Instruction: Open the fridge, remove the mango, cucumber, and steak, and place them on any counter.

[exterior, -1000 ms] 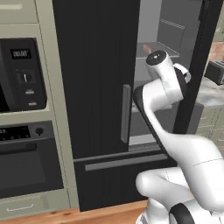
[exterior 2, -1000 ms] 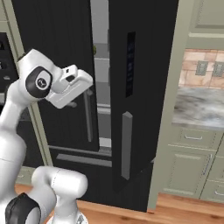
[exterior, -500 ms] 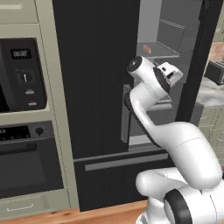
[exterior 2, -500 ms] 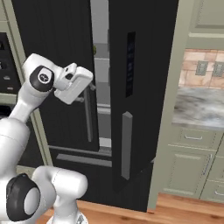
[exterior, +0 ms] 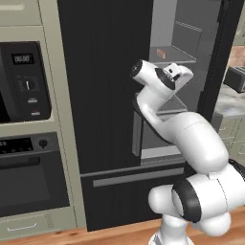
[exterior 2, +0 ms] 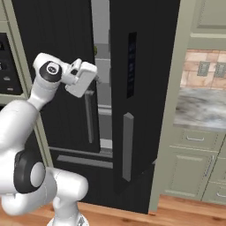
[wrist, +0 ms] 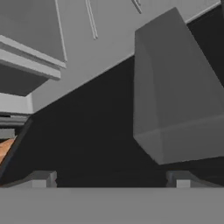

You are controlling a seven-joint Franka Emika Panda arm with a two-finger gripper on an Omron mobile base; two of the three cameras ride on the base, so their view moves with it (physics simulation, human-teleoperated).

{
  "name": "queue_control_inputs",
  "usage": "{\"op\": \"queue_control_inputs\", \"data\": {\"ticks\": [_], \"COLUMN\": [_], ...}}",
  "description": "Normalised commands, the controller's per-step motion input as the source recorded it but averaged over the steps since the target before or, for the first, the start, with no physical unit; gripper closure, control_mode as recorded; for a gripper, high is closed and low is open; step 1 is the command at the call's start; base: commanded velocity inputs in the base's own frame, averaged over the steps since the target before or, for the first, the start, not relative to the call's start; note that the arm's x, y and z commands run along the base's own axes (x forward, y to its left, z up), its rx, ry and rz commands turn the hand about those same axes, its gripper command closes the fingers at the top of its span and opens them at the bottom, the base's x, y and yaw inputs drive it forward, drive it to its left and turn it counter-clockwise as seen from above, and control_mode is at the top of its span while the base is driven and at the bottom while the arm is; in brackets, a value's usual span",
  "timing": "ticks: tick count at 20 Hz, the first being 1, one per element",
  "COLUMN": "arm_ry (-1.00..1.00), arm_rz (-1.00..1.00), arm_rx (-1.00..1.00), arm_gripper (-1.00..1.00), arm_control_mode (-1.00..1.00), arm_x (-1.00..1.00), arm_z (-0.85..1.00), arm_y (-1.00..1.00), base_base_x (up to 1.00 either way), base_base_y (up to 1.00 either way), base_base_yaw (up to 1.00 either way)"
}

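Observation:
The black fridge (exterior: 105, 86) has its left door shut and its right door (exterior 2: 145, 101) swung out, so the light grey shelves show in the gap. A pinkish-red steak (exterior: 161, 53) lies on an upper shelf. A green item, the mango or cucumber, peeks out past the left door's edge. My gripper (exterior: 185, 72) (exterior 2: 94, 77) hangs open and empty at the gap, level with the middle shelves. In the hand view my gripper (wrist: 111, 179) faces a black door, and a grey bar handle (wrist: 175, 87) stands above my right fingertip (wrist: 181, 178). The marbled counter (exterior 2: 201, 108) lies to the right.
A black microwave (exterior: 24, 79) and oven (exterior: 28, 177) sit in beige cabinetry left of the fridge. The fridge's lower drawer (exterior: 129, 179) is shut. A dark appliance (exterior: 237, 79) stands on the counter past the open door. Sage cabinets (exterior 2: 190, 172) are under the counter.
The wrist has turned and the arm's upper joints have shifted left, bringing the hand closer to the gap between the doors. The jaws stay wide open and the fridge doors have not moved.

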Motion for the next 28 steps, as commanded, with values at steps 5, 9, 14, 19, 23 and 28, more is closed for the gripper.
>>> {"op": "queue_control_inputs", "data": {"ticks": [5, 9, 14, 19, 23, 28], "arm_ry": [-0.15, -0.14, -0.13, -0.11, -0.08, -0.01], "arm_rz": [-0.04, -0.06, -0.06, -0.09, -0.1, -0.11], "arm_rx": [-0.09, -0.1, -0.09, -0.1, -0.08, 0.03], "arm_gripper": [-1.0, -1.0, -1.0, -1.0, -1.0, -1.0], "arm_control_mode": [-1.0, -1.0, -1.0, -1.0, -1.0, -1.0], "arm_x": [0.3, 0.01, 0.0, -0.13, -0.37, -0.21], "arm_z": [0.0, 0.0, 0.0, 0.0, 0.0, 0.2], "arm_y": [-0.56, -0.68, -0.79, -0.92, -1.0, -1.0], "base_base_x": [0.0, 0.0, 0.0, 0.0, 0.0, 0.0], "base_base_y": [0.0, 0.0, 0.0, 0.0, 0.0, 0.0], "base_base_yaw": [0.0, 0.0, 0.0, 0.0, 0.0, 0.0]}}
